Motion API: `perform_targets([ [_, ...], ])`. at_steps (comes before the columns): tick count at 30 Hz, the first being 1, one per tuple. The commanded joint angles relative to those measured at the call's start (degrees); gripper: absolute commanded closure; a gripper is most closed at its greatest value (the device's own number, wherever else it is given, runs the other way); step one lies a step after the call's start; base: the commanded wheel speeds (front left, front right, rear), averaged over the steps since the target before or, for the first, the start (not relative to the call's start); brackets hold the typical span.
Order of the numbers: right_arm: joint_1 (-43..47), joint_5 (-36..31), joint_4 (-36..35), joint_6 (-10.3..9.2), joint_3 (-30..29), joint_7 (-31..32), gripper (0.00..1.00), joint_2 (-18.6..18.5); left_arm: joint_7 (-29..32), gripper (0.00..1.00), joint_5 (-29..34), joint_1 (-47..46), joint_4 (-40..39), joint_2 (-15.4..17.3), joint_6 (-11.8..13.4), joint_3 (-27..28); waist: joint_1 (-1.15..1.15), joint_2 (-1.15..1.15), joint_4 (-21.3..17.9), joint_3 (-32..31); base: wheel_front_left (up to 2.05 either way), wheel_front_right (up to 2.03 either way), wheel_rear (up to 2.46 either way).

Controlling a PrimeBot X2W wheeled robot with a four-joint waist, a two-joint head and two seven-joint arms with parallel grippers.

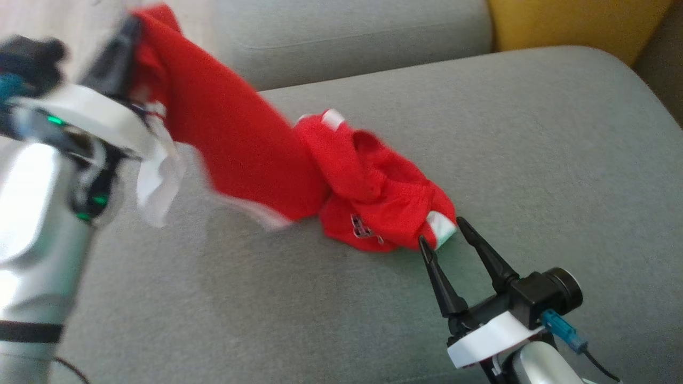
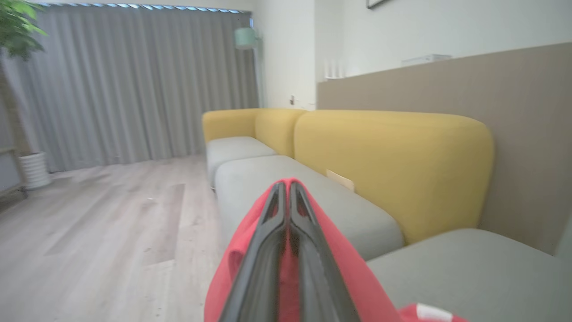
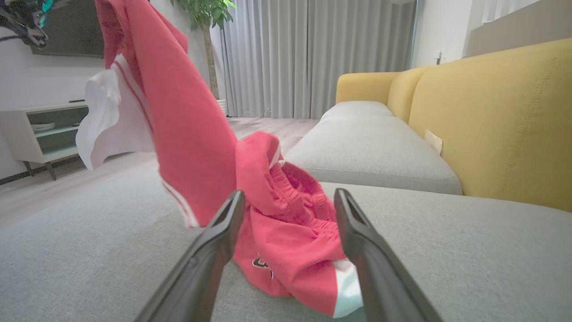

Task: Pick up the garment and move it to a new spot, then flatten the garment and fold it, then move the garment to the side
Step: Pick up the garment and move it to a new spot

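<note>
Grey sofa cushion (image 1: 533, 133) bears the red garment (image 1: 240, 138), half lifted: left gripper (image 2: 286, 188) jaws pinch one end, right gripper (image 1: 441, 230) jaws wide; flattening, folding not yet done.

Silvery forearms (image 1: 32, 229) carry white wrist collars (image 1: 493, 335), long black tapered jaws and a teal-plugged cable (image 1: 560, 327).
</note>
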Motion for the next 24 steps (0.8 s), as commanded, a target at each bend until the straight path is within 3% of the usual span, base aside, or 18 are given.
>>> perform_targets([
  [1,-0.9,-0.3,-1.8,-0.04,1.0,-0.6,0.0,0.7,0.6,1.0,-0.4,-4.1,-3.4,4.7,1.3,4.2,0.0,0.0,1.9,-0.7,0.0,0.0,0.0],
  [13,0.4,-0.9,-1.6,-0.04,0.9,-0.6,0.0,0.4,2.1,1.0,-0.8,-2.7,-7.4,15.3,5.6,11.2,0.0,0.0,8.9,-0.3,0.0,0.0,0.0],
  [19,0.4,-0.9,-1.6,-0.04,1.2,-0.6,0.0,0.1,1.5,1.0,-0.6,-1.4,-5.7,17.3,6.3,12.2,0.0,0.0,11.0,0.8,0.0,0.0,0.0],
  [24,-0.6,-1.0,-2.1,-0.04,1.4,-0.6,0.0,-0.5,1.0,1.0,-2.5,3.0,-2.0,15.4,7.1,12.5,0.0,0.0,12.0,3.1,0.0,0.0,0.0],
])
